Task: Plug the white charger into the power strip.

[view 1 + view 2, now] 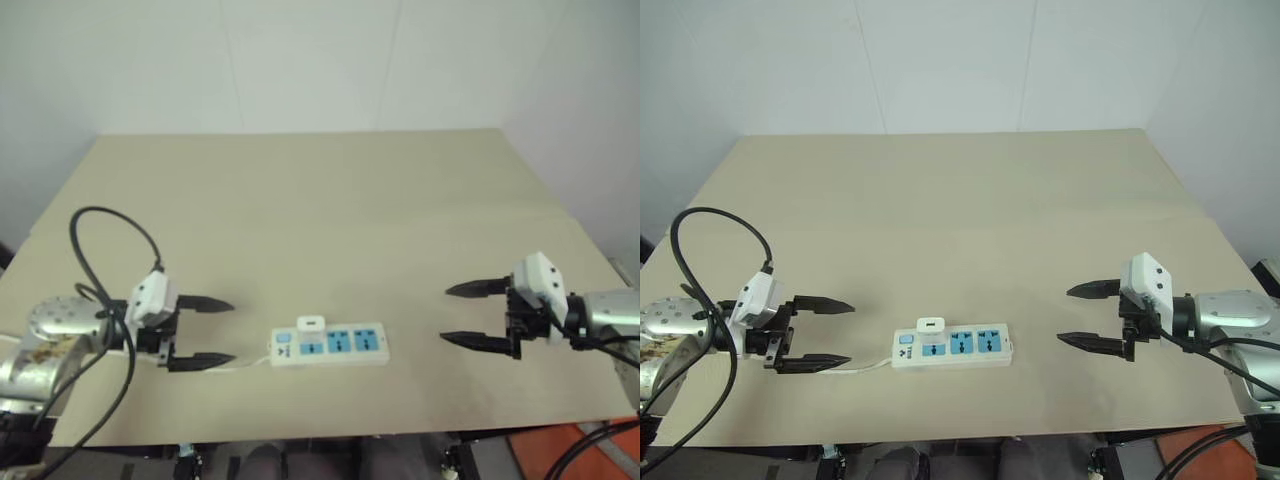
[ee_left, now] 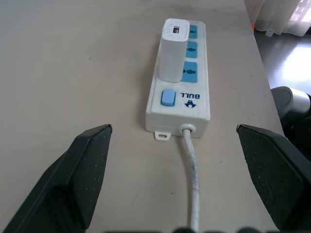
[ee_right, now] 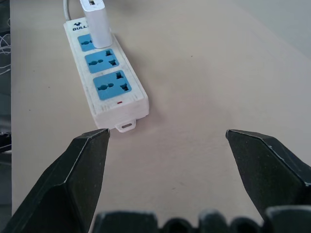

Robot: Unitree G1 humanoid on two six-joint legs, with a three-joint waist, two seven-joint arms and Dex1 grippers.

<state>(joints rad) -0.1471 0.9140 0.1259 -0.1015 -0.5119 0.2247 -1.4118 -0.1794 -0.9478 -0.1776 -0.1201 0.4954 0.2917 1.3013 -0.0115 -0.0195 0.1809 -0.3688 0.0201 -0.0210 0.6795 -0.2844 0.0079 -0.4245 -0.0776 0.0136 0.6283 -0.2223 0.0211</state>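
The power strip (image 1: 330, 345) is seen lying near the tabletop's (image 1: 300, 210) front edge, the white charger (image 2: 171, 51) standing upright in its socket nearest the switch (cord end). The left tool (image 1: 202, 332) and right tool (image 1: 468, 314) flank the strip, both spread wide, holding nothing.

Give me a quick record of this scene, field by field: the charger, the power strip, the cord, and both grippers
charger: white, standing upright in the socket nearest the switch
power strip: flat on the table, two blue sockets free
cord: runs from the switch end toward the left gripper
left gripper: open, off the strip's switch end, holding nothing
right gripper: open, off the other end, holding nothing
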